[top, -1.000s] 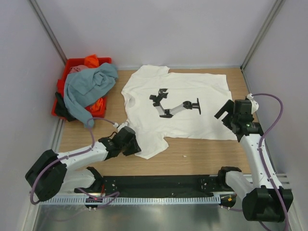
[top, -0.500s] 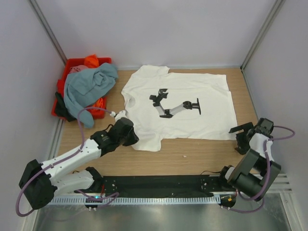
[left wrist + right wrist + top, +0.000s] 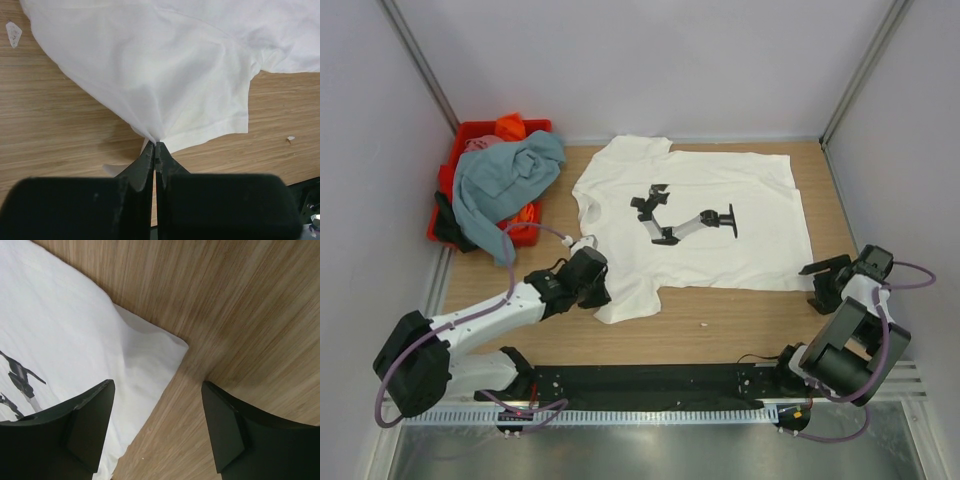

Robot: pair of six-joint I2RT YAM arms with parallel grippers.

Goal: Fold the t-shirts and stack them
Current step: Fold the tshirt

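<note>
The white t-shirt [image 3: 750, 250] lies spread flat on the wooden table [image 3: 720, 320], print side up. Its black chest print [image 3: 685, 220] serves as the reference for everything else. Its hem runs along the right of the print, and one sleeve lies on the near-left of it.

The left gripper [image 3: 592, 280] sits at that near-left sleeve. In the left wrist view its fingers [image 3: 145, 165] are pressed together on a pinch of sleeve cloth [image 3: 200, 90], which rises to a small peak at the tips. The right gripper [image 3: 820, 282] is on the near-right of the print, just beyond the hem. In its wrist view the jaws stand wide apart and hold nothing, with the hem corner [image 3: 170, 347] lying flat on the wood between and ahead of them.

Far-left of the print, the red crate [image 3: 470, 128] holds the waiting shirts. A grey-blue one [image 3: 505, 180] is draped over its edge and an orange one [image 3: 510, 127] lies behind it.

The step in hand appears to be the first fold of the white shirt, beginning with the sleeve. The next move probably calls for the left arm to let go of the pinched sleeve. The right arm would need to come down on the hem corner and close on it, so the body can be folded without dragging or bunching.
</note>
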